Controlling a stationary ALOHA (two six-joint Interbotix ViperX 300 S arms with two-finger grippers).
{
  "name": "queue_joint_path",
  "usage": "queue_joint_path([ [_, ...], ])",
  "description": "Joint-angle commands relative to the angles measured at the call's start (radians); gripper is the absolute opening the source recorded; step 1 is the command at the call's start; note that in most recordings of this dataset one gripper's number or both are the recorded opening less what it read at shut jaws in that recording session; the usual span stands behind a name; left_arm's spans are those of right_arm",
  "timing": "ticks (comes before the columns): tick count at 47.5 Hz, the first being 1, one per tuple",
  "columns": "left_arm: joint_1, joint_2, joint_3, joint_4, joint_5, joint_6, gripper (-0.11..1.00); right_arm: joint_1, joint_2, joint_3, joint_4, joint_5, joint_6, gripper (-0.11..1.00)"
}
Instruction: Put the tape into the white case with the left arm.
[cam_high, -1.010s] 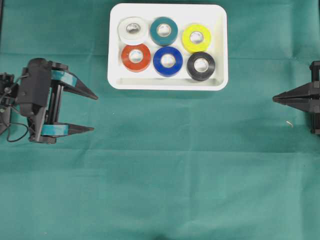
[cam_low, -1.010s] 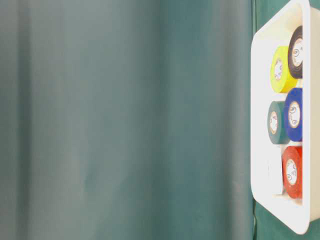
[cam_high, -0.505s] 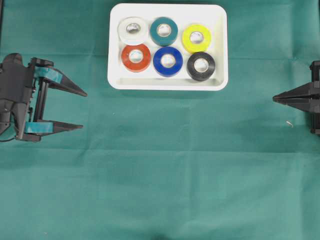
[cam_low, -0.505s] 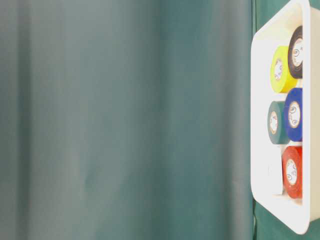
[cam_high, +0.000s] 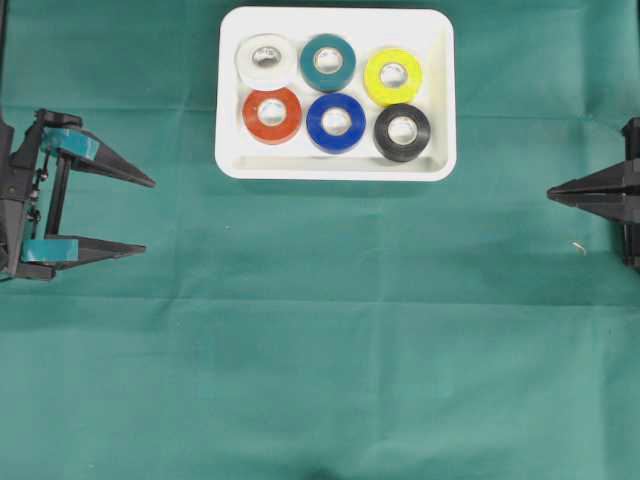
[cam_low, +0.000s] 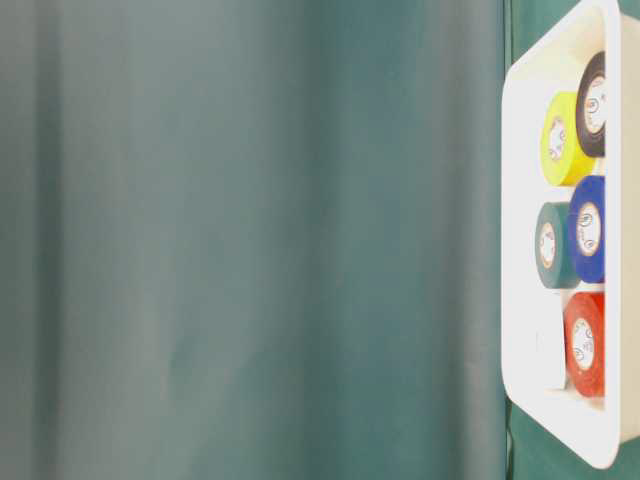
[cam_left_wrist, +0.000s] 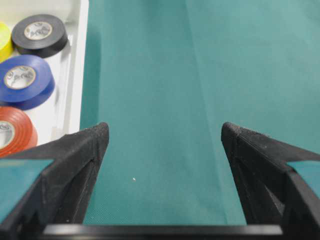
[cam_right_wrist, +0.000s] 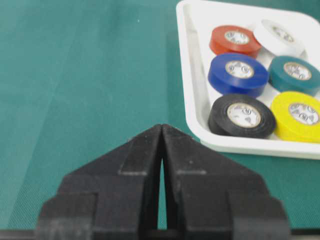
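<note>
Sitting at the far edge of the green cloth (cam_high: 320, 330), the white case (cam_high: 437, 90) holds six tape rolls laid flat in two rows: the white roll (cam_high: 265, 60), the teal roll (cam_high: 328, 61) and the yellow roll (cam_high: 392, 75) along the back, the red roll (cam_high: 271, 114), the blue roll (cam_high: 336, 122) and the black roll (cam_high: 402, 131) along the front. Neighbouring rolls lie close together, some touching. From the table-level view the case shows only at the right edge. Well off to the left, the left gripper (cam_high: 148, 216) hangs over bare cloth with its teal-banded fingers (cam_high: 95, 158) spread wide, holding nothing. At the opposite edge, the right gripper (cam_high: 551, 195) points inward, its black tips pressed together with nothing between them.
</note>
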Motion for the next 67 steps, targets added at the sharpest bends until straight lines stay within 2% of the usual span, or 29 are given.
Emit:
queue_joint_path([
  [1,-0.002,0.0,-0.009,-0.002,-0.009,0.003,0.92,-0.002,0.005,-0.028,0.0,-0.006,0.002,-0.09],
  [31,-0.002,-0.081,0.014,-0.002,-0.009,0.005,0.92,-0.002,0.006,-0.031,0.0,-0.005,0.002,-0.09],
  [45,0.0,-0.163,0.051,-0.002,-0.009,0.005,0.92,-0.002,0.005,-0.028,0.0,-0.003,0.002,-0.09],
  [67,0.1,-0.319,0.144,0.002,0.017,0.014,0.92,-0.002,0.006,-0.029,-0.002,-0.003,0.002,-0.09],
])
